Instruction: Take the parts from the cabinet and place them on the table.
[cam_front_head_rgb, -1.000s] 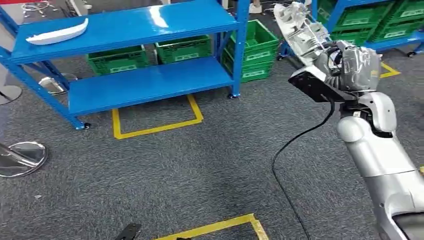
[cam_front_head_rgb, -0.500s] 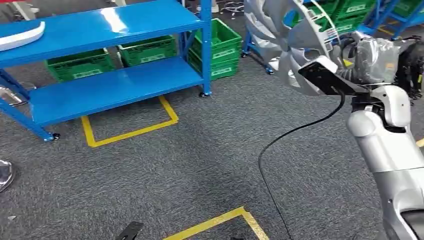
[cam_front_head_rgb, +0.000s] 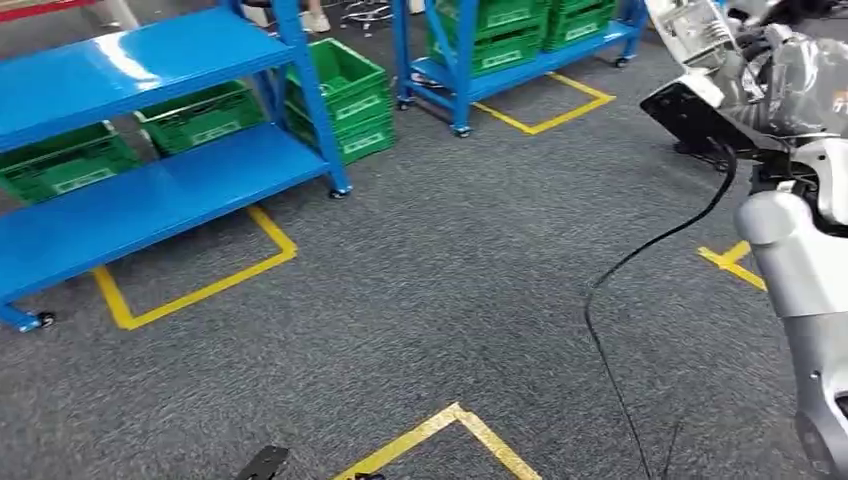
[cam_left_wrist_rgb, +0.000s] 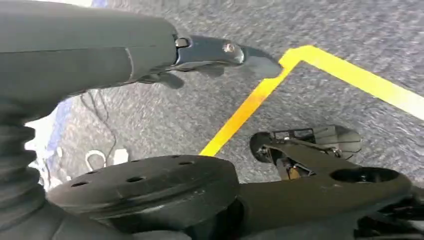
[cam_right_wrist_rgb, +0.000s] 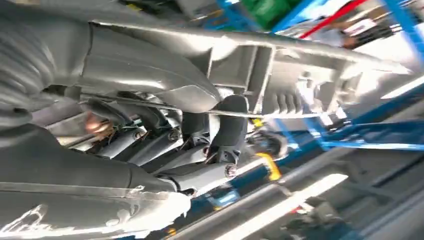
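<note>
Grey carpet marked with yellow floor tape (cam_front_head_rgb: 195, 292) runs across the head view, with a blue shelf rack (cam_front_head_rgb: 150, 60) at the left and green crates (cam_front_head_rgb: 345, 95) under and beside it. A second blue rack (cam_front_head_rgb: 520, 62) with more crates stands further back. High at the right, the right hand (cam_front_head_rgb: 790, 85) is raised near shoulder level and grips a pale plastic part (cam_front_head_rgb: 690, 25), probably kept high so that it stays off the racks and floor while being carried. No table is visible here, so the part seems to be in transit, not yet set down.

In the left wrist view, the left hand (cam_left_wrist_rgb: 220, 52) hangs over the carpet and a corner of yellow tape (cam_left_wrist_rgb: 300, 57). Its fingers lie stretched out with nothing between them, which fits an idle arm held at the side.

The right wrist view shows the dark fingers (cam_right_wrist_rgb: 227, 125) wrapped round a rib of the silver-grey moulded part (cam_right_wrist_rgb: 280, 75), clamped firmly, with blue racking blurred behind.
</note>
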